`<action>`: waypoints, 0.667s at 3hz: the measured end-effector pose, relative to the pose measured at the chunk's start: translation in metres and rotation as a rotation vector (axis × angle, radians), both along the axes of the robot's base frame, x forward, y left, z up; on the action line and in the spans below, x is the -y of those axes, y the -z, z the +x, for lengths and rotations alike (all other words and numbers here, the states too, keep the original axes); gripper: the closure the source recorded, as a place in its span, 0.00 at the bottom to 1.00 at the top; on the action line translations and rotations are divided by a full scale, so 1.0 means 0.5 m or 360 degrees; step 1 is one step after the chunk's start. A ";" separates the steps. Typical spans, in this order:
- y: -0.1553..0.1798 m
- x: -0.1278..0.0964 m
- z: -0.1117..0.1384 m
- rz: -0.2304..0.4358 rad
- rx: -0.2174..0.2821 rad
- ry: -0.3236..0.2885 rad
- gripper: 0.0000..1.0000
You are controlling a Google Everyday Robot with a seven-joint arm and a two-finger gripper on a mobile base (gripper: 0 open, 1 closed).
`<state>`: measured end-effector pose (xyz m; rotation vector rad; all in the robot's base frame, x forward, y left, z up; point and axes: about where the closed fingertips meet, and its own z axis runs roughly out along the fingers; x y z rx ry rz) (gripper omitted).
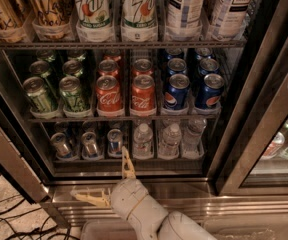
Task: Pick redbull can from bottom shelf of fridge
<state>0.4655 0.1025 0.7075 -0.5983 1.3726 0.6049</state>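
Standing upright on the bottom shelf of the fridge, the redbull can has its long axis vertical and its silver pull-tab top facing up toward the camera. It is the rightmost of three slim blue-and-silver cans in the left lanes, with two like cans to its left, and no writing on any of them can be read. Clear water bottles fill the lanes to its right, also upright. The gripper sits low in front of the steel sill, outside the shelf, on the end of a white arm that rises from the bottom edge. Its two tan fingers are spread wide apart and clasp nothing: one points straight up, its tip just beside the redbull can's lower right edge, while the other points left along the sill. On the rack above stand green cans with no legible name, red Coca-Cola cans with white script, and dark blue Pepsi cans showing the round logo. On the top rack are 7UP bottles and tall cans marked TEA. Black cables lie on the floor at the lower left.
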 end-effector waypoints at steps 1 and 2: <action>0.056 0.021 0.006 0.0008 -0.0046 0.0076 0.00; 0.105 0.042 0.019 0.0006 -0.0056 0.0138 0.00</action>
